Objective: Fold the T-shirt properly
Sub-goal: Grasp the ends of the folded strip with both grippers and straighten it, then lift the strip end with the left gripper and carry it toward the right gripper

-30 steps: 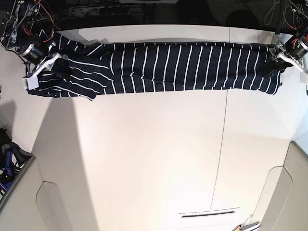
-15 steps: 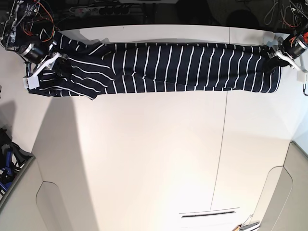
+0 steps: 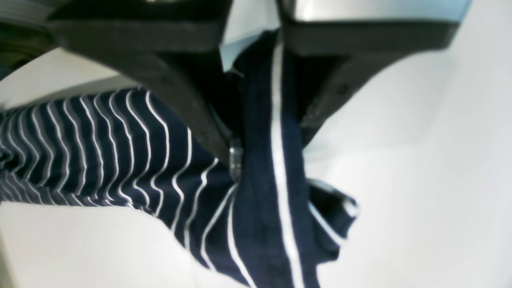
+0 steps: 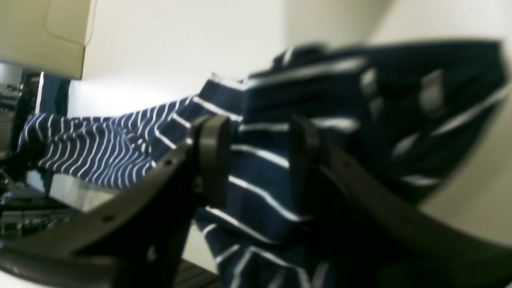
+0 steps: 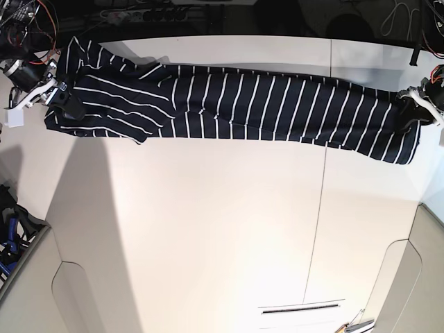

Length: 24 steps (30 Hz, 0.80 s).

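Items counted: 1 T-shirt, 1 white table, 2 grippers.

The T-shirt, dark navy with thin white stripes, lies stretched in a long narrow band across the far part of the table, running from the left edge of the base view to the right edge. Its right end sits slightly lower in that view than its left end. The sleeve and collar end is at the base view's left, where the cloth is widest and the stripes slant.

Left gripper: at the base view's right end of the garment. In the left wrist view its 2 black fingers stand close together with a bunched fold of striped cloth pinched between them; the fabric hangs down from the grip onto the table. It is clamped on the T-shirt.

Right gripper: at the base view's left end. In the right wrist view its 2 fingers stand apart with a clear gap, and striped cloth shows in that gap. The picture is blurred, so contact between pads and cloth cannot be told; the jaws are parted, not pinching.

1 thin seam line crosses the table surface, under the garment.
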Tool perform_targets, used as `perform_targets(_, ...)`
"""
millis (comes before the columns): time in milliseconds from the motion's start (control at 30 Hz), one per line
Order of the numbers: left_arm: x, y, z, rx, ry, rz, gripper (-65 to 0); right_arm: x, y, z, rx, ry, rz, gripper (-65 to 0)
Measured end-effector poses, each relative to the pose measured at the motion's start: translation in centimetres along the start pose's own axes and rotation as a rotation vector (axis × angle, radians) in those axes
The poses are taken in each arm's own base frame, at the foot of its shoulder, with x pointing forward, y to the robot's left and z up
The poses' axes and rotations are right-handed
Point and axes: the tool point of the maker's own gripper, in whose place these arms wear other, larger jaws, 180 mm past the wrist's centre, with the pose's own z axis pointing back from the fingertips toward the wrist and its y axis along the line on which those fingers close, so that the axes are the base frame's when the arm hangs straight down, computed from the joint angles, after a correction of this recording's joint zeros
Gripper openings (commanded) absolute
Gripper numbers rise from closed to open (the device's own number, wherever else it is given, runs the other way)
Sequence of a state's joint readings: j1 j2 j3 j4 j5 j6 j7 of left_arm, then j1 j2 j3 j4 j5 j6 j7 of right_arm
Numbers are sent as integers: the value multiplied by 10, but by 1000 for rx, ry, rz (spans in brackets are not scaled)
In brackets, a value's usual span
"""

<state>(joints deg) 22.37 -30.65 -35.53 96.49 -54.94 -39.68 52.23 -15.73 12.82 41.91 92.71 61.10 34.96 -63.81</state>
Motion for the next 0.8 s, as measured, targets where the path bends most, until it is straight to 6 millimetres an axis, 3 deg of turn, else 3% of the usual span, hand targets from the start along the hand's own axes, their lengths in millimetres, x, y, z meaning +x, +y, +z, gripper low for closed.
perform_targets(233, 39, -20, 11, 55, -54, -134, -650, 11, -5, 10, -20, -46, -3, -410)
perform_targets(400, 61, -52, 19, 0, -98, -215, -650, 11, -5, 10, -20, -47, -3, -410)
perform_targets(500, 58, -72, 15, -62, -89, -232, -650, 11, -5, 10, -20, -47, -3, -410)
perform_targets(800, 21, -147, -22, -282, -5, -268, -650, 11, -5, 10, -20, -47, -3, -410)
